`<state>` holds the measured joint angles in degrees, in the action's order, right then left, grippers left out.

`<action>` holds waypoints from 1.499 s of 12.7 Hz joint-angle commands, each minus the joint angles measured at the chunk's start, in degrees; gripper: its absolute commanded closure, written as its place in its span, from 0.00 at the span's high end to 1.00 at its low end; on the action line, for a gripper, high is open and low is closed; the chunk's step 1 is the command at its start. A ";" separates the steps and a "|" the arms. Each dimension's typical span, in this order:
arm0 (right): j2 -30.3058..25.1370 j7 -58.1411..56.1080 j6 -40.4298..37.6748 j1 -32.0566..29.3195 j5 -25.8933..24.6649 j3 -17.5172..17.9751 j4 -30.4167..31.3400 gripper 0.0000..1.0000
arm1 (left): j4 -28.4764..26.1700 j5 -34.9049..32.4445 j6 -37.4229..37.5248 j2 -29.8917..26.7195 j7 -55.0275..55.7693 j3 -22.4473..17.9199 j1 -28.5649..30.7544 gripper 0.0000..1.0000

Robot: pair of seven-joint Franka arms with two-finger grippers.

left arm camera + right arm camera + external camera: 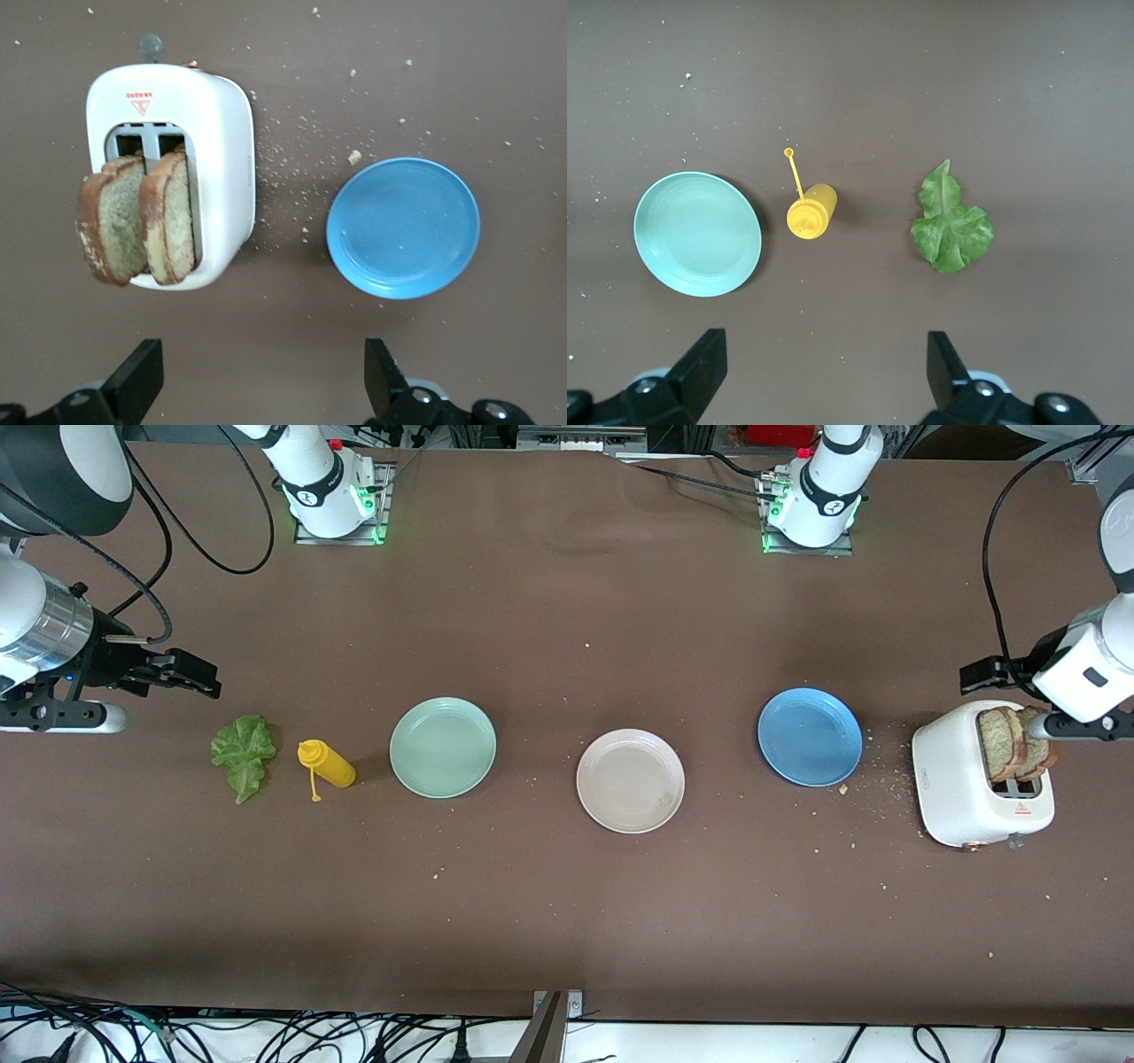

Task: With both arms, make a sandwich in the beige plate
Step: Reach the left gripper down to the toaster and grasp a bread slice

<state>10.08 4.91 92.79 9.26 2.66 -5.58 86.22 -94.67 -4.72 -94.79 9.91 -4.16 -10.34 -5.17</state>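
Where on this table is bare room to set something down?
Bare table runs along the front-camera edge, and between the plates and the arm bases. The beige plate holds only a crumb. Crowded: the row of lettuce leaf, yellow bottle, mint-green plate, blue plate, toaster.

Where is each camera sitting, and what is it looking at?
Front view: high across the table, facing both arms' bases; shows the beige plate and both arms.
Left wrist view: on the left arm, looking down at toaster, bread slices, blue plate; its open fingers show.
Right wrist view: looking down at lettuce leaf, yellow bottle, mint-green plate; open fingers show.
Each wrist view shares its things with the front view.
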 commanded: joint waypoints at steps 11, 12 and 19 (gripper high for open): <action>0.20 0.37 -1.04 -0.30 1.21 -0.04 -0.70 1.00 | 1.42 -0.81 -10.41 12.77 -10.51 0.67 9.65 1.00; 0.20 0.37 -1.04 -0.30 1.21 -0.04 -0.70 1.00 | 1.42 -0.81 -10.50 12.86 -10.69 0.67 9.65 1.00; 0.20 0.37 -1.04 -0.30 1.21 -0.04 -0.70 1.00 | 1.24 -0.99 -10.85 13.56 -10.60 0.67 9.83 0.54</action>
<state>10.16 4.91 92.63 9.22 2.68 -5.61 86.22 -94.60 -4.74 -105.64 22.86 -13.75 -10.23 3.93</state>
